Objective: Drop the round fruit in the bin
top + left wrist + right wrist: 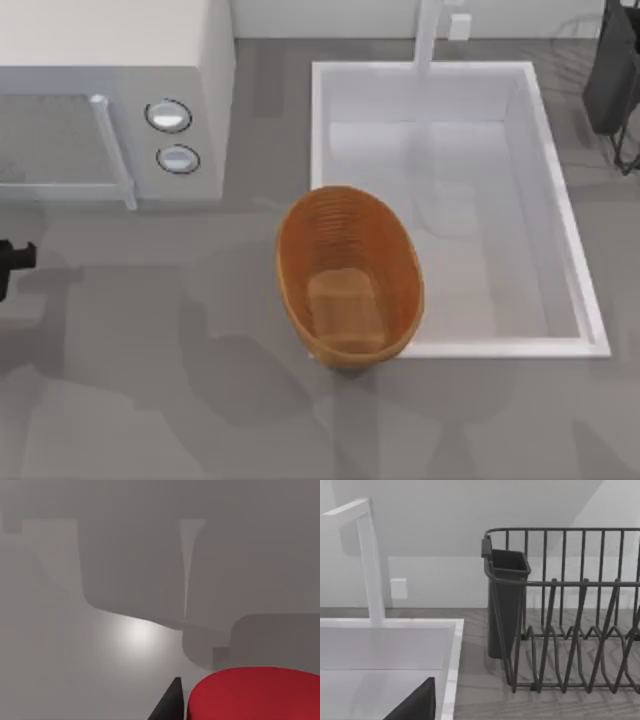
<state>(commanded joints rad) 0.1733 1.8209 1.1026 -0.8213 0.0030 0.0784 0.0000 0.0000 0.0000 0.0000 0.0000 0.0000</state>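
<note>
Small smooth bright red round fruit [255, 694] sits close under left wrist camera, just beside dark fingertip [167, 705] of left gripper; contact cannot be told, nor finger spread. Left arm at table's 9 o'clock edge. Oval orange-brown ribbed basket bin [349, 212] stands at centre, touching white rectangular sink basin [565, 215]. White microwave [215, 110] at 10 o'clock. Dark wire dish rack [570, 630] at 2 o'clock.

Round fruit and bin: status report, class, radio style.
Left claw at the table's left edge, close over the round fruit. Right arm parked far right by the dish rack. Bin empty, beside the sink. Nothing between.
</note>
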